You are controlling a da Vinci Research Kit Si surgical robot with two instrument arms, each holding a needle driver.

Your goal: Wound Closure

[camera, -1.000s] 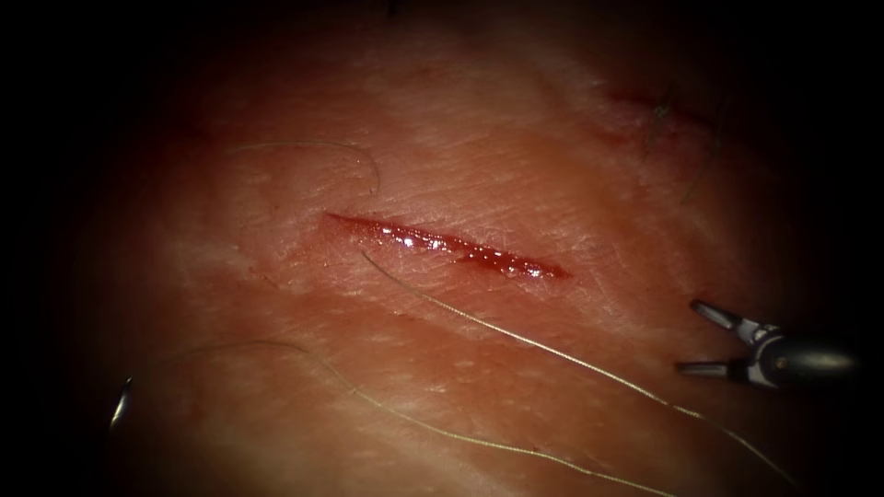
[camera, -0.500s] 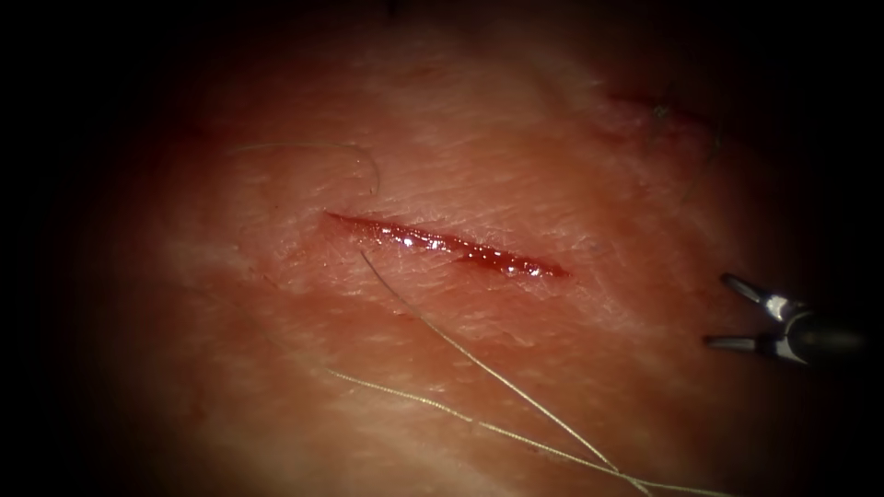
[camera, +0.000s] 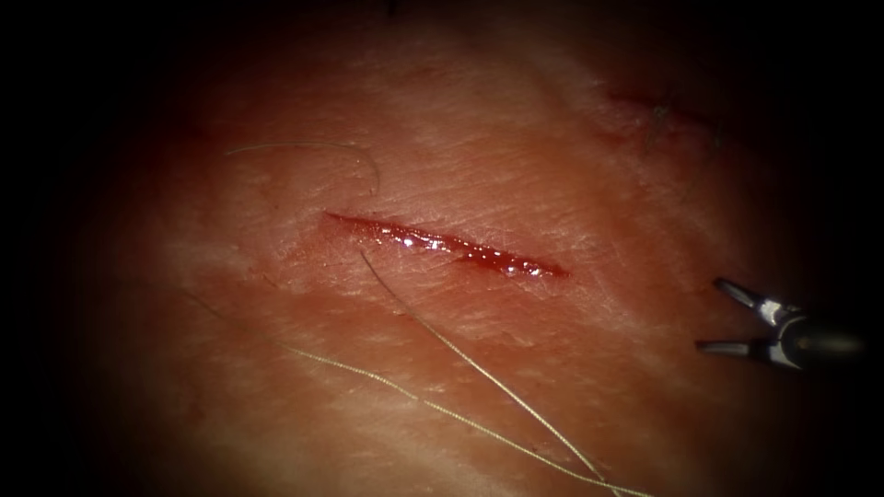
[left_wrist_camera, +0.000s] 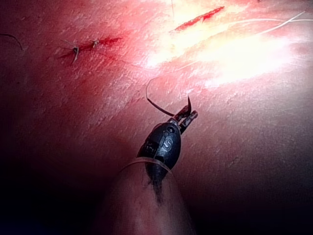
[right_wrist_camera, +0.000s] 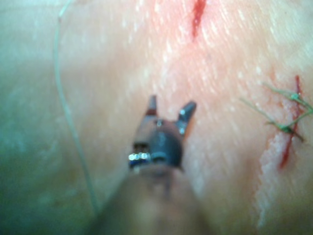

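Observation:
The open cut lies across the middle of the tissue with red fluid in it. Pale thread runs from just below the cut's left part down to the lower right, and a second strand crosses the tissue below it. My right tool hovers right of the cut, jaws open and empty; its own view shows it over bare tissue. My left tool is shut on the curved needle near mid-curve. The needle is held off the tissue, outside the cut.
An older stitched cut with short dark thread ends sits at the upper right; it also appears beside the right tool and far from the left tool. A loose curved strand lies above the cut's left end.
The needle's glint at the lower left edge has gone from the endoscope view. Both thread strands have shifted across the lower tissue. The right tool drifted right and slightly up, still open.

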